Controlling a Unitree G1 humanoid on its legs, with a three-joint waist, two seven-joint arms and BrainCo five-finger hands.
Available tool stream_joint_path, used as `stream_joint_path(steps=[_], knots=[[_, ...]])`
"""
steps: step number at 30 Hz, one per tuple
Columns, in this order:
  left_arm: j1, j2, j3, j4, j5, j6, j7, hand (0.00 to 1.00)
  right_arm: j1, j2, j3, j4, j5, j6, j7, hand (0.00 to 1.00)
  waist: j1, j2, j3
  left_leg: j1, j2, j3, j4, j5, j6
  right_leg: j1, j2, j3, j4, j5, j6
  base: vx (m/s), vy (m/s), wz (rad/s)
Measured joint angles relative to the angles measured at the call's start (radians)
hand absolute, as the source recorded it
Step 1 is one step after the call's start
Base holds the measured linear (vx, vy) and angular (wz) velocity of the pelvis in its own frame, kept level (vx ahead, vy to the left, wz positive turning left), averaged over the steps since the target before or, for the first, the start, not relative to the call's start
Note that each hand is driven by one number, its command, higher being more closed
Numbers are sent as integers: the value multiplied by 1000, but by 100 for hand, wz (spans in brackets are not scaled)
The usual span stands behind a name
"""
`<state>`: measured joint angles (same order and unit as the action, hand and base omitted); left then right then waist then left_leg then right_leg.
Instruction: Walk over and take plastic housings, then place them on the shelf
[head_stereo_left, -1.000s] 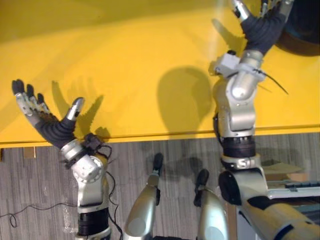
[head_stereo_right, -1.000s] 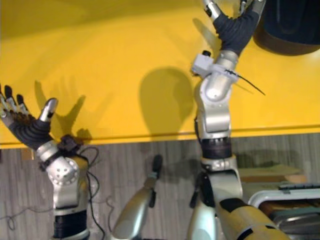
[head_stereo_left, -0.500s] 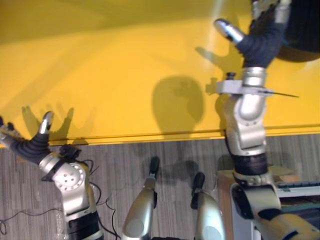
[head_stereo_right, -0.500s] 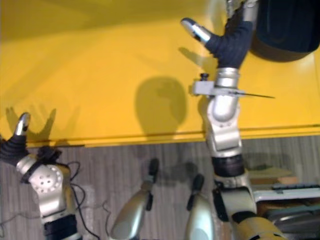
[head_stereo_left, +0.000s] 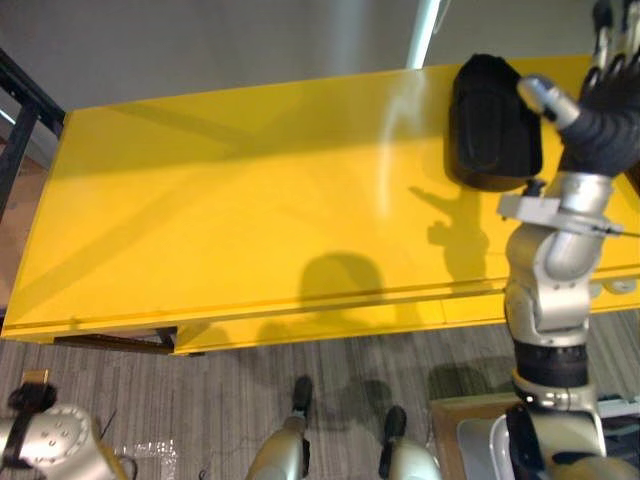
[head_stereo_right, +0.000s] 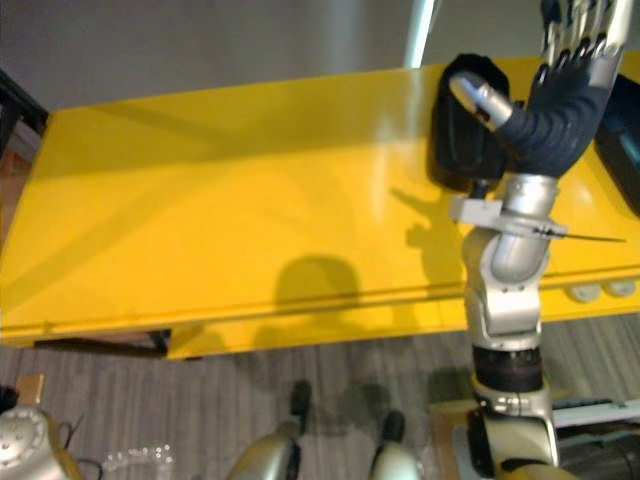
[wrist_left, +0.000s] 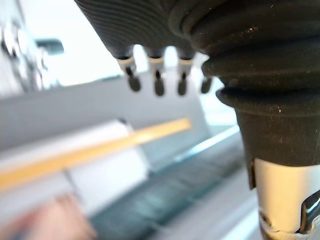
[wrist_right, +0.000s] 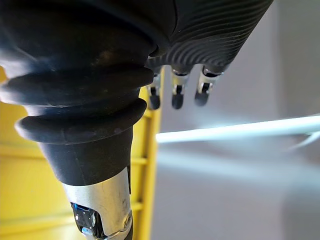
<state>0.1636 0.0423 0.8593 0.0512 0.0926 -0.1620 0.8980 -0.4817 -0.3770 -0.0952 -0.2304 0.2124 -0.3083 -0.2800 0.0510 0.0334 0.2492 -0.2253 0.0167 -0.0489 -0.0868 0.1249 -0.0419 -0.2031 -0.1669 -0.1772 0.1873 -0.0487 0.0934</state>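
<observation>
A black plastic housing (head_stereo_left: 492, 125) lies on the yellow table (head_stereo_left: 250, 220), near its far right end. My right hand (head_stereo_right: 560, 110) is raised just right of the housing, open, with straight fingers and the thumb (head_stereo_right: 480, 97) stretched over the housing's edge; it holds nothing. In the right wrist view its fingers (wrist_right: 175, 92) hang straight over the table's rim. My left hand (wrist_left: 165, 30) is low at my left side, its fingers (wrist_left: 157, 82) straight and nothing in them.
A dark metal frame (head_stereo_left: 22, 100) stands off the table's far left corner. Another dark object (head_stereo_right: 622, 160) lies at the table's right edge. Grey striped floor (head_stereo_left: 330, 370) runs along the table's front edge, and a box (head_stereo_left: 470, 425) sits by my right side.
The camera has pulled back, so the whole table and the black housing now show. My left arm has dropped below the table's edge. My right hand stays raised beside the housing.
</observation>
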Motion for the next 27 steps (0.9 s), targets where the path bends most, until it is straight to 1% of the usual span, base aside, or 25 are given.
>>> stream_joint_path(steps=[2, 4, 5, 7, 8, 9, 10, 11, 12, 13, 14, 15, 16, 17, 19, 20, 21, 25, 27], knots=[[26, -34, -17, 117, -19, -2, -26, 0, 47, 0, -23, 0, -4, 1, -2, 0, -2, 0, 0, -2, 1, -1, 0, 1, -2, 0, 7, 0, -3, 0, 0, 0, -35, 1], [46, -62, -54, 275, -104, -10, -89, 0, 101, 0, -62, 1, -37, 5, -8, 0, -8, 0, 0, -4, 3, -1, 0, 3, -5, -1, 9, -1, -4, -1, 1, 0, -15, 0], [47, -62, -80, 376, -154, -11, -137, 0, 123, 0, -86, 3, -54, 11, -20, 0, -14, 0, 0, -7, 5, -1, 0, 5, -7, -4, 11, -1, -4, -2, 1, 0, 0, 0], [45, -56, -134, 506, -218, -10, -206, 0, 143, 0, -123, 7, -85, 23, -49, 0, -25, -1, 0, -13, 8, 0, 0, 7, -10, -11, 11, 2, -4, -5, 3, -7, -10, -3], [41, -49, -187, 587, -249, -9, -261, 0, 150, -1, -153, 8, -111, 35, -72, 0, -35, -3, 2, -23, 12, 4, 0, 10, -14, -26, 13, 9, -3, -5, 3, -17, -18, -9], [39, -48, -205, 613, -252, -9, -282, 0, 151, -1, -166, 11, -117, 38, -78, 0, -38, -4, 2, -28, 14, 7, 1, 11, -15, -33, 15, 14, -2, -5, 3, -19, -31, -14], [28, -47, -237, 650, -253, -8, -324, 0, 151, -1, -194, 19, -141, 49, -99, 0, -44, -5, 3, -39, 18, 13, 1, 15, -20, -49, 18, 21, 2, -5, 3, -11, -26, -13], [23, -46, -257, 662, -253, -8, -344, 0, 151, -2, -210, 27, -155, 52, -113, 0, -46, -7, 4, -43, 20, 18, 1, 17, -22, -58, 20, 26, 4, -4, 4, -14, -48, -28], [14, -37, -300, 686, -252, -7, -380, 0, 140, -2, -235, 54, -180, 58, -136, 0, -44, -14, 9, -48, 27, 37, 1, 20, -27, -76, 27, 46, 11, -3, 4, -6, -47, -30], [0, -24, -347, 711, -246, -4, -420, 0, 122, -3, -261, 76, -194, 72, -161, 0, -53, -16, 10, -57, 31, 45, 1, 23, -28, -91, 31, 54, 12, 0, 4, -3, -55, -33], [-10, -16, -371, 722, -242, -3, -437, 0, 107, -3, -274, 94, -195, 74, -170, 0, -56, -19, 14, -58, 33, 52, 1, 25, -26, -97, 34, 62, 13, 3, 4, 6, -43, -32], [-23, -6, -412, 729, -239, -2, -468, 0, 69, -7, -291, 135, -194, 79, -185, 0, -63, -23, 26, -57, 37, 67, 1, 25, -26, -106, 39, 79, 12, 7, 5, 3, -37, -35], [-40, -4, -433, 729, -234, -2, -493, 0, 43, -21, -300, 161, -187, 82, -193, 0, -65, -24, 35, -59, 39, 79, 1, 25, -26, -113, 43, 91, 10, 12, 5, -1, -33, -42], [-67, 1, -469, 735, -231, -3, -523, 0, 7, -55, -303, 204, -183, 83, -200, 0, -68, -21, 57, -55, 40, 92, 2, 25, -26, -114, 46, 102, 4, 19, 6, -7, -23, -26], [-109, 17, -529, 748, -231, -5, -560, 0, -46, -108, -304, 267, -144, 83, -195, 0, -72, -13, 83, -57, 40, 100, 2, 25, -26, -119, 47, 112, -2, 25, 9, 0, -16, -22], [-133, 31, -569, 755, -231, -8, -589, 0, -95, -132, -300, 320, -104, 86, -175, 0, -71, -12, 84, -75, 43, 113, 5, 26, -26, -144, 48, 127, -4, 34, 9, 35, -17, -23], [-151, 32, -581, 756, -231, -10, -604, 0, -125, -152, -294, 348, -79, 87, -158, 0, -72, -7, 97, -76, 42, 113, 6, 29, -26, -146, 48, 128, -5, 38, 8, 51, -16, -17], [-174, 40, -646, 755, -231, -12, -633, 0, -241, -196, -242, 460, -29, 88, -123, 0, -72, 6, 129, -76, 41, 113, 6, 29, -26, -147, 47, 130, -5, 39, 7, 37, -13, -1], [-176, 39, -650, 756, -232, -12, -640, 0, -299, -222, -197, 510, -16, 88, -104, 0, -70, 13, 143, -77, 41, 113, 6, 29, -26, -149, 48, 133, -5, 40, 7, 0, 0, 0]])
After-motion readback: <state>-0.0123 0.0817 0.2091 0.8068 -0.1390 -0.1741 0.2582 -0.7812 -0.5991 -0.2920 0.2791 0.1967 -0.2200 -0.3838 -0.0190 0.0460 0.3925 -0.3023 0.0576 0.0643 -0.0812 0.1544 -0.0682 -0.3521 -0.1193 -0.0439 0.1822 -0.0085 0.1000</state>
